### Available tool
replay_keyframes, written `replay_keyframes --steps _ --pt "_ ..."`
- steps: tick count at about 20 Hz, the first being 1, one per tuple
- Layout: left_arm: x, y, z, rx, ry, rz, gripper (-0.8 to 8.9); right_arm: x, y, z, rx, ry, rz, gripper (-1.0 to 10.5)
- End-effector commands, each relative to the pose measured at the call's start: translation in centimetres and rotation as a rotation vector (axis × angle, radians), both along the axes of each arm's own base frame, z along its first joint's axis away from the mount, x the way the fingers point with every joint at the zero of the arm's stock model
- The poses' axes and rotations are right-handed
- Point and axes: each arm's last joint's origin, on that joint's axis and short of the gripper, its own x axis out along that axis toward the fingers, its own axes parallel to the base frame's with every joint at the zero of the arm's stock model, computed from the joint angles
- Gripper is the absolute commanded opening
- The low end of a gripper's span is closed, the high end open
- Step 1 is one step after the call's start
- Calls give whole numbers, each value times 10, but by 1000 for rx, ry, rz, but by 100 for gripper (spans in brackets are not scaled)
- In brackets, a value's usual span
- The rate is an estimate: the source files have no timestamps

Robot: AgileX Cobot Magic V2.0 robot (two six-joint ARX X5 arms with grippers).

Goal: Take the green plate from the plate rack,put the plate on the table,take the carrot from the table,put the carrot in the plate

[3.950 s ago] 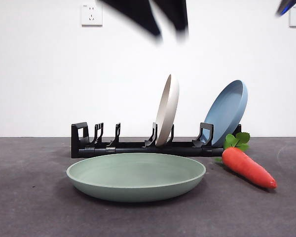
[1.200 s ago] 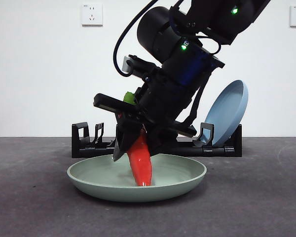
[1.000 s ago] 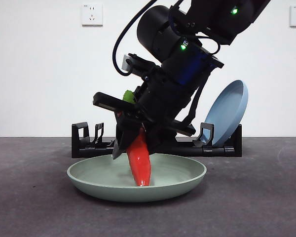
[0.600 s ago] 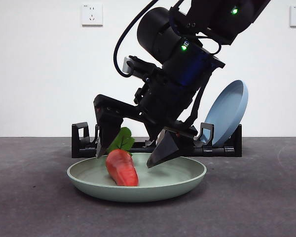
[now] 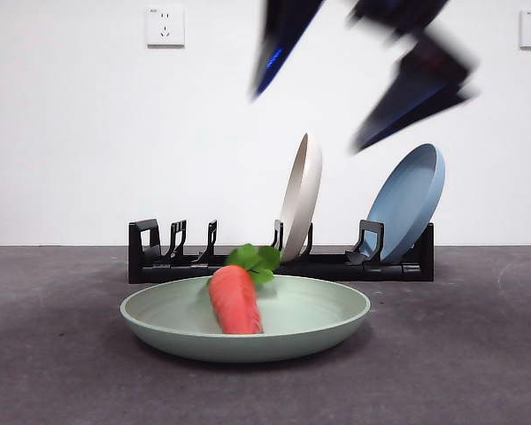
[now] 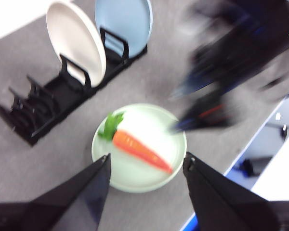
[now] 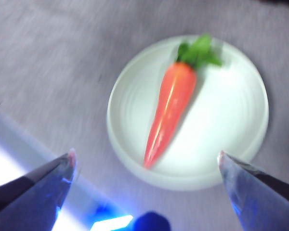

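Observation:
The green plate (image 5: 323, 329) lies flat on the table (image 5: 465, 363) in front of the plate rack (image 5: 159, 258). The carrot (image 5: 234, 303) lies in it, leafy top toward the rack. My right gripper (image 5: 308, 117) is open and empty, blurred, high above the plate. In the right wrist view its jaws (image 7: 145, 155) stand wide apart over the plate (image 7: 233, 120) and carrot (image 7: 171, 108). My left gripper (image 6: 147, 156) is open and empty, high above the plate (image 6: 176, 144) and carrot (image 6: 139, 149); it does not show in the front view.
A cream-white plate (image 5: 301, 195) and a blue plate (image 5: 407, 199) stand upright in the rack's right half; its left slots hold nothing. In the left wrist view the rack (image 6: 43, 115) lies beyond the plate, and the right arm (image 6: 231, 67) shows as a dark blur.
The right gripper opened and let go of the carrot, which tipped over to lie in the green plate. The gripper then rose high above the plate.

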Motion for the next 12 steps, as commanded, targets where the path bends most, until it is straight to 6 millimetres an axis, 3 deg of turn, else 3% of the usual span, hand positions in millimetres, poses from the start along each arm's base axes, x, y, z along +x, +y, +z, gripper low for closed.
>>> replay_keyframes --steps 1,9,12 --pt "-1 1 -3 23 11 3 255 -27 -24 16 -6 33 17 500" --pt "-3 5 -8 81 52 0 251 -82 -78 36 -45 78 19 495" --pt "-5 6 -10 91 82 -15 247 -93 -89 37 -58 91 19 377"
